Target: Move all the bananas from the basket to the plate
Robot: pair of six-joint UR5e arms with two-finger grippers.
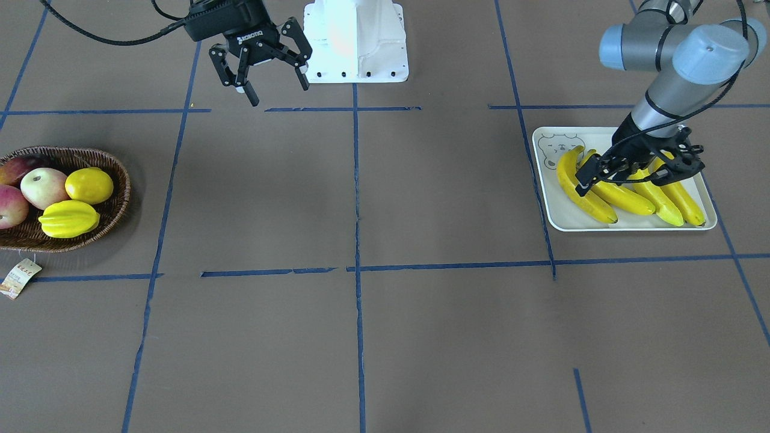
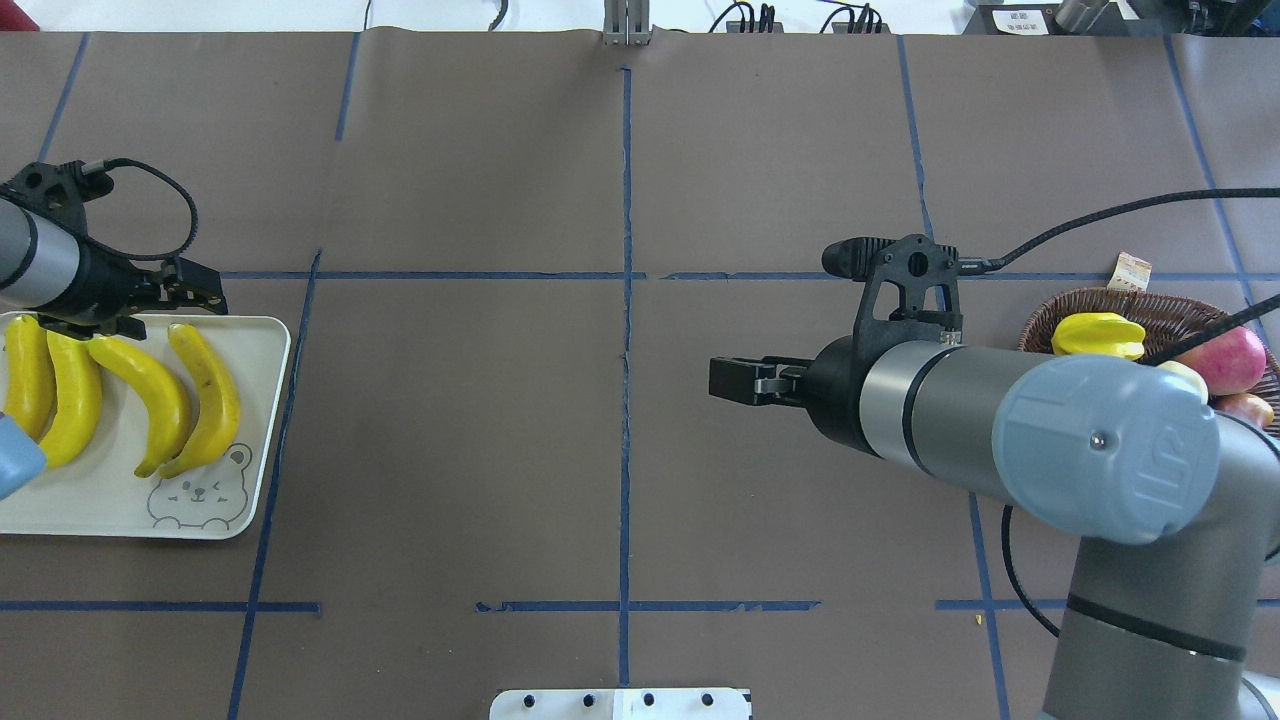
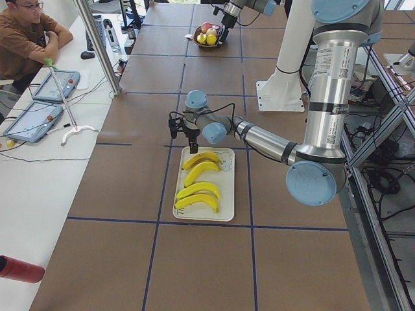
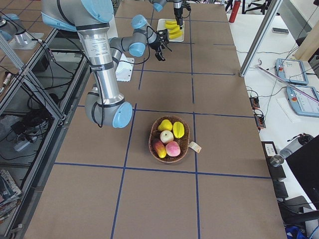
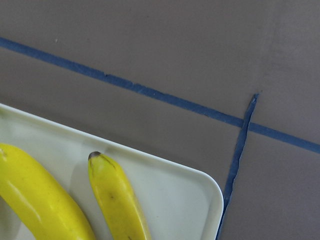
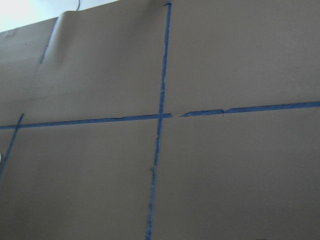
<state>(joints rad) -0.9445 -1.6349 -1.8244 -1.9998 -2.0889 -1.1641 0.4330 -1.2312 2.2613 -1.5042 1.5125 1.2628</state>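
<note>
Several yellow bananas (image 1: 619,195) (image 2: 150,390) lie side by side on the white bear-print plate (image 1: 568,219) (image 2: 110,505). My left gripper (image 1: 631,174) (image 2: 165,300) hovers open just over their far ends and holds nothing. The left wrist view shows two banana tips (image 5: 115,195) near the plate's corner (image 5: 195,195). The wicker basket (image 1: 120,198) (image 2: 1140,305) holds a starfruit (image 1: 69,218), a lemon-like fruit (image 1: 89,184) and reddish fruits, and no banana shows in it. My right gripper (image 1: 278,89) (image 2: 735,380) hangs open and empty above the bare table, away from the basket.
The white robot base (image 1: 355,42) stands at mid-table on the robot's side. A paper tag (image 1: 21,276) lies beside the basket. Blue tape lines grid the brown table. A person (image 3: 26,39) sits at a side desk with tablets (image 3: 55,84).
</note>
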